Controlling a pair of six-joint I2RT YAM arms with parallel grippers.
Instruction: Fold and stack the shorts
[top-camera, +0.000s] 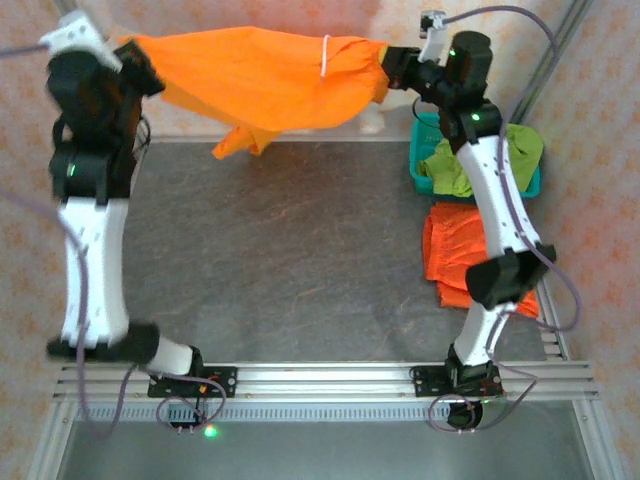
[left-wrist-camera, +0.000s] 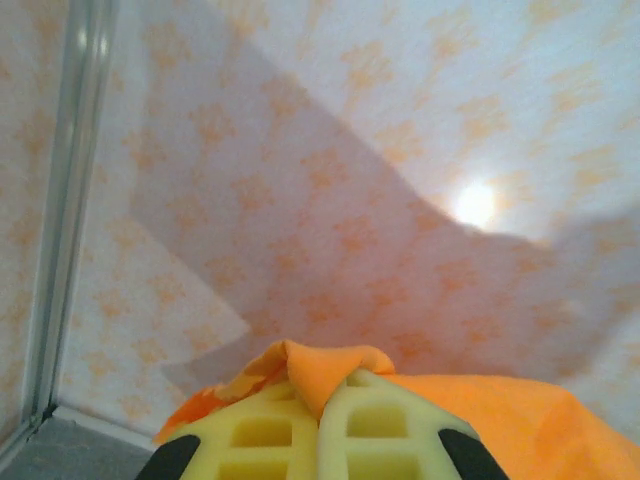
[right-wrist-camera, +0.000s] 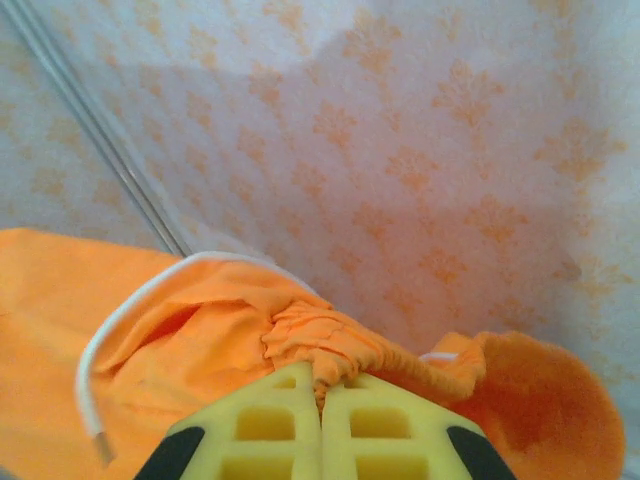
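Bright, even light. A glare spot (left-wrist-camera: 476, 203) burns on the patterned wall (left-wrist-camera: 300, 120) beside a broad soft shadow (left-wrist-camera: 330, 260); the left arm (top-camera: 85, 90) looks blurred.

Robot lab: alu rail (top-camera: 320, 372), backdrop-walled table (top-camera: 280, 260).

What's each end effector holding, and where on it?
Both grip the same orange shorts: left end effector pinches a fabric fold at one end, right end effector the gathered waistband at the other.
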